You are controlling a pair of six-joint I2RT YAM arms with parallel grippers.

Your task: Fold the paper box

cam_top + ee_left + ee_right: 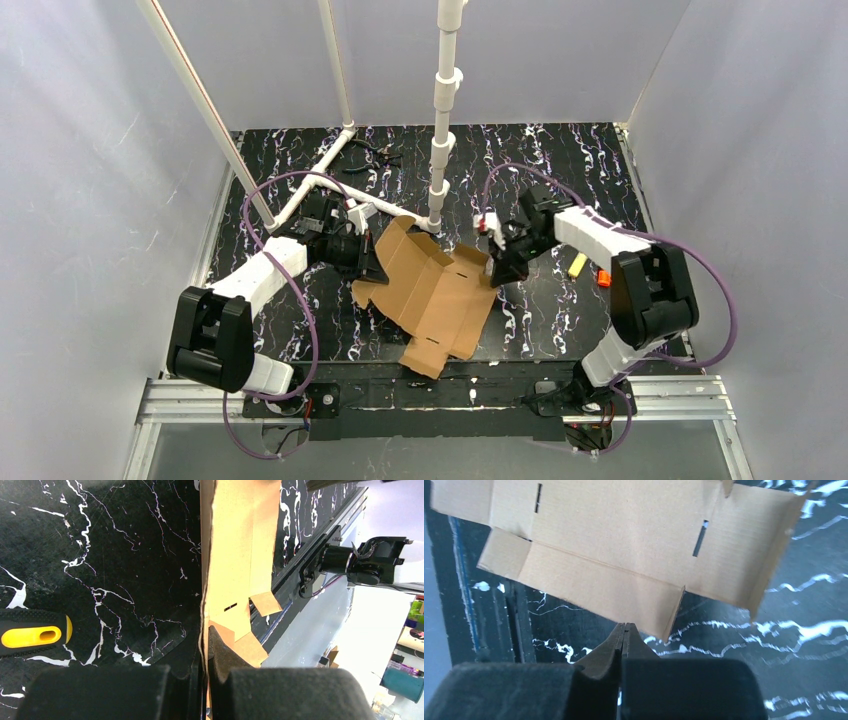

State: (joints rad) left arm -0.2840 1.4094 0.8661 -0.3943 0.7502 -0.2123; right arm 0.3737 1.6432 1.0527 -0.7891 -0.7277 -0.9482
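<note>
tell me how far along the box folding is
Done: little; the paper box lies as a mostly flat sheet, some flaps raised. In hand: left fingers pinch its edge; right fingers, shut and empty, sit at the opposite edge. Left: folding walls, closing it.

paper box (430,290) is showing matt brown corrugated cardboard, fibrous at the cut edges. table (560,170) is looking smooth, black marble-print, slight sheen. pipes (445,90) are reading as glossy white plastic, rail (690,395) as brushed metal.

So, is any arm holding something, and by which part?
The left gripper pinches the box by its edge. The right gripper is shut at it, seemingly empty.
</note>
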